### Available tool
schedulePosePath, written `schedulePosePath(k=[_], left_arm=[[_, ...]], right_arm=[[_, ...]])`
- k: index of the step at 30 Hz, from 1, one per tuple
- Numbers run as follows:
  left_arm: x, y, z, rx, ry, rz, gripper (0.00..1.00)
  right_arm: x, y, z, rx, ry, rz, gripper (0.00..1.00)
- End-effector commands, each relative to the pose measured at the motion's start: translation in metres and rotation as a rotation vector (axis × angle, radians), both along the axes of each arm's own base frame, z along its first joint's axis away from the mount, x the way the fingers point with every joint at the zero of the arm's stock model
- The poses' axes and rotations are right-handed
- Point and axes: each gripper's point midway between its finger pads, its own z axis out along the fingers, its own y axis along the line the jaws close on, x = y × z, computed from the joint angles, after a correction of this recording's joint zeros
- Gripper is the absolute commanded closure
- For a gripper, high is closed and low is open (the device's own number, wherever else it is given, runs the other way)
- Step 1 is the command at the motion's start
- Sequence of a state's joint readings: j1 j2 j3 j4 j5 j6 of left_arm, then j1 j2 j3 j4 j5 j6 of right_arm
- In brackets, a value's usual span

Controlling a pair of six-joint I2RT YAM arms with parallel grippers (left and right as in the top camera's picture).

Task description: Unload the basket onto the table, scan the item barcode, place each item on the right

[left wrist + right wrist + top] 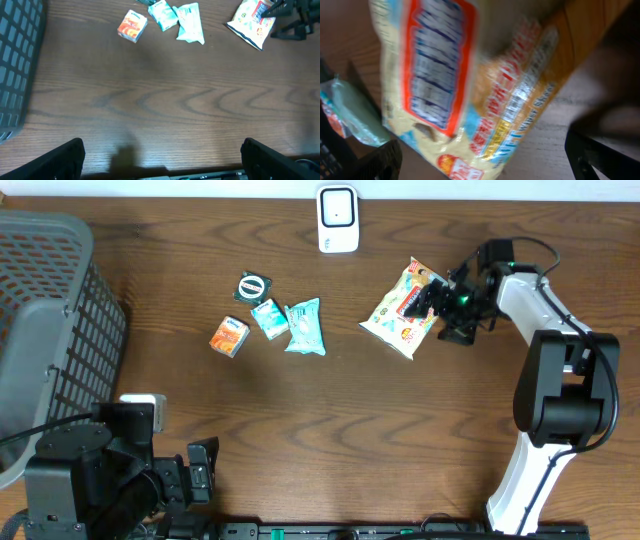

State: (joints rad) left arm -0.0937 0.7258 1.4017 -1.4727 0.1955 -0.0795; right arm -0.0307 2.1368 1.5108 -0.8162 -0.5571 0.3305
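Note:
The item, a yellow snack bag point(398, 312) with a red label, lies on the wooden table at the right. My right gripper point(436, 300) hovers at the bag's right edge and is open. In the right wrist view the bag point(460, 75) is blurred and fills the space between the spread fingers of that gripper point(485, 165), touching neither. A white barcode scanner point(338, 220) stands at the table's far edge, in the middle. At the near left my left gripper point(200, 470) rests open and empty over bare wood point(162, 160). From there the bag point(250, 22) shows far off.
A grey mesh basket point(50, 330) takes up the left side. Mid-table lie a small orange box point(229, 337), a round dark green pack point(253, 286), a teal packet point(268, 317) and a teal wipes pack point(305, 327).

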Motion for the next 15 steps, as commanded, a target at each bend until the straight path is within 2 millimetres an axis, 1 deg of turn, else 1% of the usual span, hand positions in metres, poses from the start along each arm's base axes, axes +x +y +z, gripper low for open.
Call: schedulePosePath(k=[1,7,11,13,14,15], left_arm=[[0.001,0.002,0.0,0.002,0.0,0.012,0.02],[0.001,0.002,0.0,0.002,0.0,0.012,0.02],[0.001,0.002,0.0,0.002,0.0,0.012,0.02],[0.001,0.002,0.0,0.002,0.0,0.012,0.02],[0.001,0.002,0.0,0.002,0.0,0.012,0.02],[0.001,0.002,0.0,0.002,0.001,0.012,0.02]], right_arm=[[-0.014,0.007,-0.019,0.004,0.072,-0.044,0.03],[-0.017,0.014,-0.04,0.022,0.075,-0.104,0.19],[-0.017,0.031,-0.052,0.032,0.046,-0.115,0.24],[-0.014,0.039,-0.056,0.032,0.014,-0.117,0.39],[-0.012,0.042,-0.056,0.034,0.003,-0.116,0.53],[-0.011,0.042,-0.056,0.03,-0.004,-0.115,0.79]])
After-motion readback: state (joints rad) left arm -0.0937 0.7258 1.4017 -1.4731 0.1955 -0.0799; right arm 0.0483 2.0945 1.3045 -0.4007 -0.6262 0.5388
